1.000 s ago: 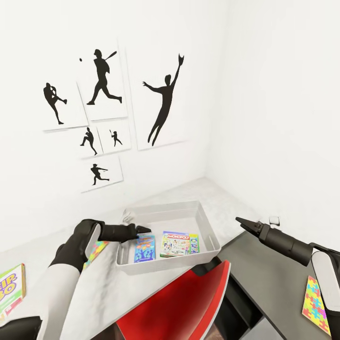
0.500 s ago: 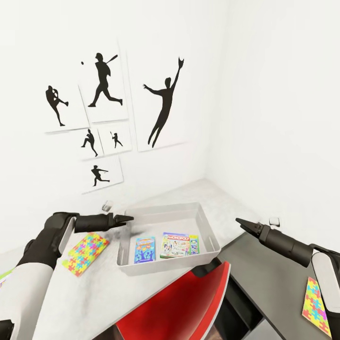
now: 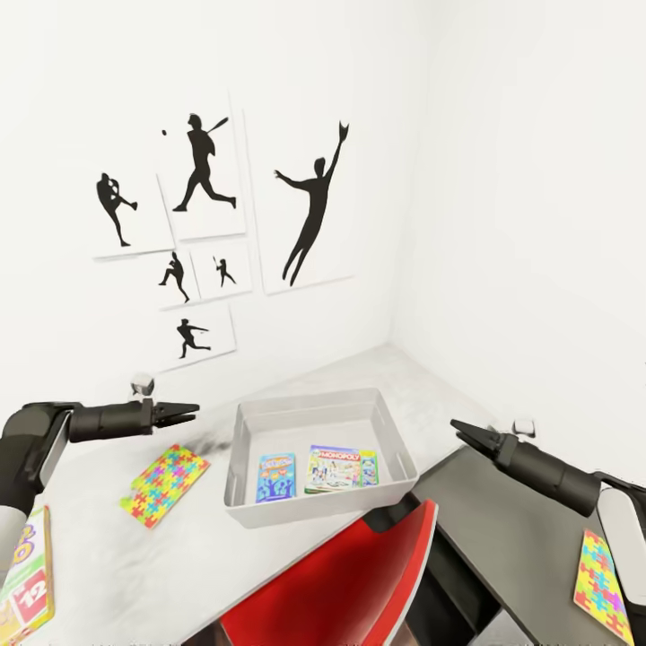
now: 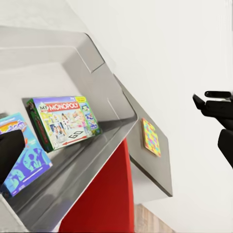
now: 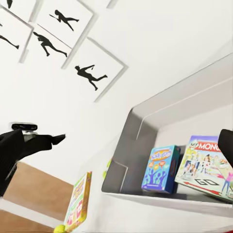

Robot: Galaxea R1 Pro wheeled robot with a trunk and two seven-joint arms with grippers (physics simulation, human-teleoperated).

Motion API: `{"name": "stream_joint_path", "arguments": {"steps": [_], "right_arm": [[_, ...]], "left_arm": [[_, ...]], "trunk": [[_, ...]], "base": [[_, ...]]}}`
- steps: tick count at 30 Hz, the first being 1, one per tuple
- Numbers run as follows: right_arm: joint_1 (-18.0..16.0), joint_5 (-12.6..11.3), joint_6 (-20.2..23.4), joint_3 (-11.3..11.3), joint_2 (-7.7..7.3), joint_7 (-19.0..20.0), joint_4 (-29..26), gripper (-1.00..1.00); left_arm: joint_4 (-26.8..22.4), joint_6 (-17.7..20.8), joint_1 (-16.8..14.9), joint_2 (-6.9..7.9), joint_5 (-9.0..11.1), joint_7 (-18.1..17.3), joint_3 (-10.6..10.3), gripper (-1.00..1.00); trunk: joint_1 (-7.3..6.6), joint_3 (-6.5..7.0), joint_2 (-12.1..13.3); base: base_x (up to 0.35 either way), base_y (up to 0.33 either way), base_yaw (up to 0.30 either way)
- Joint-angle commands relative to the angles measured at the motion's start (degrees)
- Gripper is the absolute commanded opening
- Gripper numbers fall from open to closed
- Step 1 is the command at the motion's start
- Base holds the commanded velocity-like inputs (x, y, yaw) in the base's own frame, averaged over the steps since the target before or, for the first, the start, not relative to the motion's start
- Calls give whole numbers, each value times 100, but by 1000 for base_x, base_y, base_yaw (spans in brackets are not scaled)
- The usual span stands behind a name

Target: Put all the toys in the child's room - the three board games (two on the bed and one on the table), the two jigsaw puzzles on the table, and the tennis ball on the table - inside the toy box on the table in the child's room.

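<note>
Head camera looks down at the toy box (image 3: pixel 318 422); both wrist cameras share it.

"MY MONOPOLY", "GO" on game box (image 4: pixel 63 121) in bin; "12", perhaps "O", on green box (image 3: pixel 27 579).

Toy box (image 3: pixel 395 440) is open above, and a red chair (image 3: pixel 359 574) leaves its near side in view.

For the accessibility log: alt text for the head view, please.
A shallow light grey toy box on a pale table holds two printed board game boxes; a multicoloured jigsaw puzzle square lies beside it, between two raised black arms.
</note>
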Motion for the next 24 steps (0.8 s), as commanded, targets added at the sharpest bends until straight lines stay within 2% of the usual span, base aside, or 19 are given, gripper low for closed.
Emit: {"name": "stream_joint_path", "arguments": {"steps": [1,6,7,12,19,20,24], "right_arm": [[20,26,21,-26,2,88,-4,100],[145,28,21,-237,1,383,-14,100],[202,28,21,-358,1,510,-17,100],[377,29,21,-630,5,801,-26,100],[599,32,4,-781,8,1059,-32,100],[671,32,-10,-800,8,1114,-32,100],[818,30,-40,-850,10,1273,-40,100]], "left_arm": [[10,53,0,55,4,-60,4,100],[35,31,14,245,5,-213,58,100],[42,26,18,329,5,-255,100,100],[70,19,28,534,5,-357,209,100],[124,-76,156,776,6,-509,297,100],[169,-180,223,852,12,-549,316,100],[338,-460,334,971,18,-549,373,100]], "trunk": [[4,-4,-12],[4,41,-12],[4,50,-12],[4,95,-12],[4,158,-12],[4,167,-12],[4,203,-12]], "base": [[-91,47,0],[-119,68,0],[-72,36,0],[-39,19,0],[-11,5,0],[-3,2,0],[-2,1,0]]}}
